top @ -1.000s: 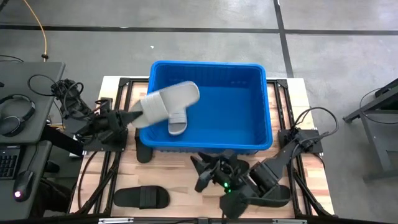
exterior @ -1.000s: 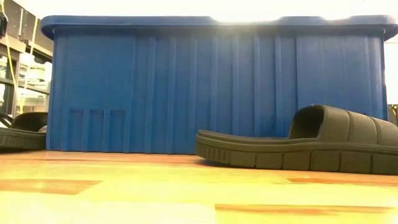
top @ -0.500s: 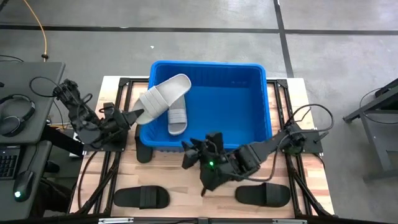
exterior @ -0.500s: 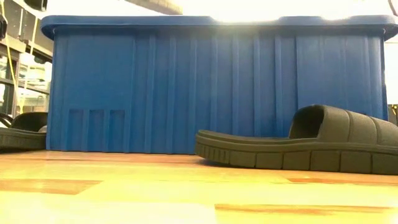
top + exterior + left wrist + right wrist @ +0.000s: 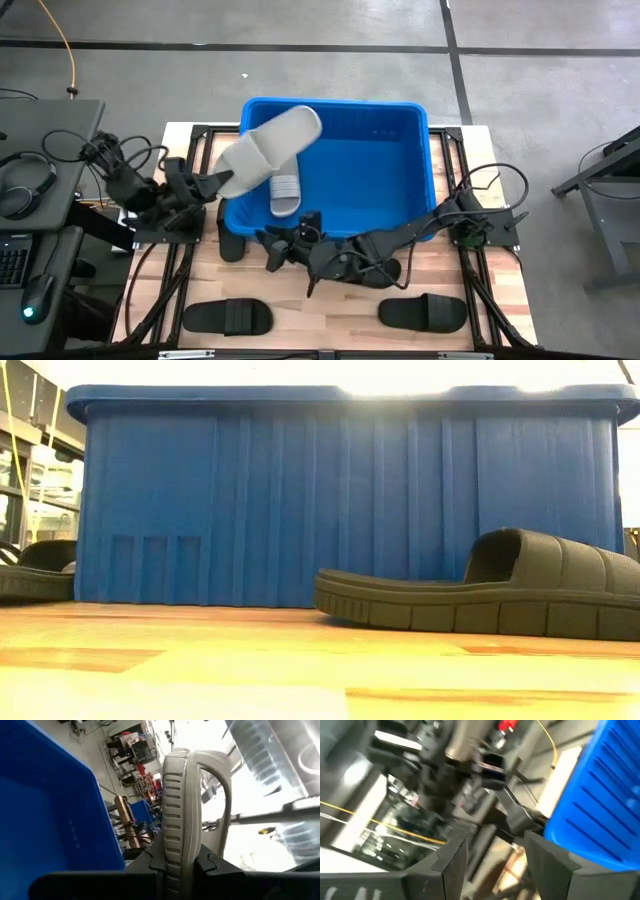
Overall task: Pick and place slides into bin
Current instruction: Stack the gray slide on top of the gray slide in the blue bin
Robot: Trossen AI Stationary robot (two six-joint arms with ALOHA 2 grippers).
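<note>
The blue bin [image 5: 400,175] stands at the table's middle; a light grey slide [image 5: 286,192] lies inside it by the left wall. My left gripper [image 5: 213,184] is shut on an off-white slide [image 5: 268,150], held over the bin's left rim. My right gripper [image 5: 272,250] is open and empty, in front of the bin's near wall toward its left corner. Two black slides lie on their soles on the near table, one left [image 5: 228,317] and one right [image 5: 422,312]. The low view shows the bin's wall [image 5: 340,500] and a black slide [image 5: 480,595]. My left gripper pinches the off-white slide's end nearest the strap [image 5: 174,855], one finger [image 5: 156,864] on the underside and one on the footbed side. The fingers come from the table's left, along the slide. The slide is lifted clear, held roughly level, its free end [image 5: 305,122] over the bin.
Cables and headphones [image 5: 30,180] lie on a side desk left of the table. The black frame rails [image 5: 190,150] flank the bin. Bare wood [image 5: 320,320] shows between the two black slides at the near edge.
My right gripper has gone toward the table's left edge along the bin's near wall, uncovering the right black slide. My left gripper has turned, and the off-white slide's free end has swung toward the far edge while the held end stayed by the bin's left rim.
</note>
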